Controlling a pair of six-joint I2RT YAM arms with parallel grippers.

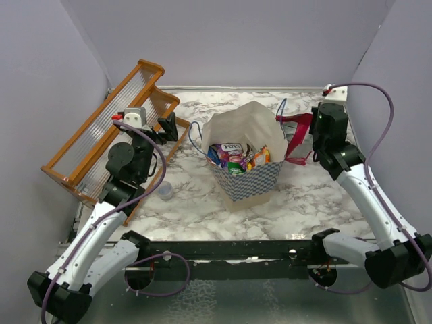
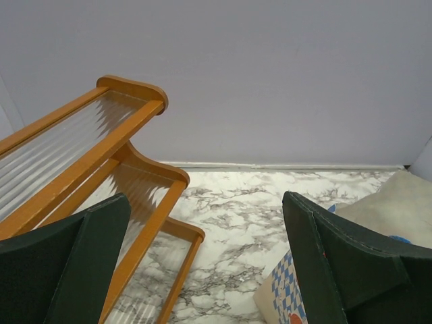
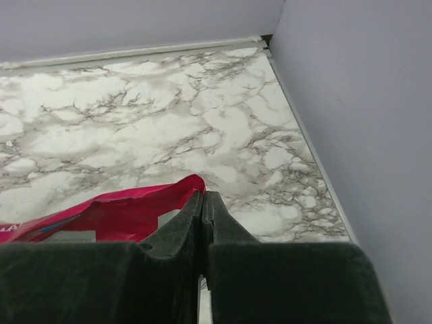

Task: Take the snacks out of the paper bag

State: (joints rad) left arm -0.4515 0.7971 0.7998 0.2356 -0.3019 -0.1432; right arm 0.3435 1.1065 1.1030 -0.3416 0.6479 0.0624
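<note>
Right jaws clamped on pink pouch (image 1: 300, 133), 3 o'clock of paper bag (image 1: 253, 179); left jaws gaped open near rack (image 1: 94, 145).

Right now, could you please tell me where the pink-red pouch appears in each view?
Top: the pouch stands just right of the bag, mid-picture.
Left wrist: not in it.
Right wrist: lower left, its edge in the shut right pincer.
Shared landmark: the marble table, seen in all three views.
</note>
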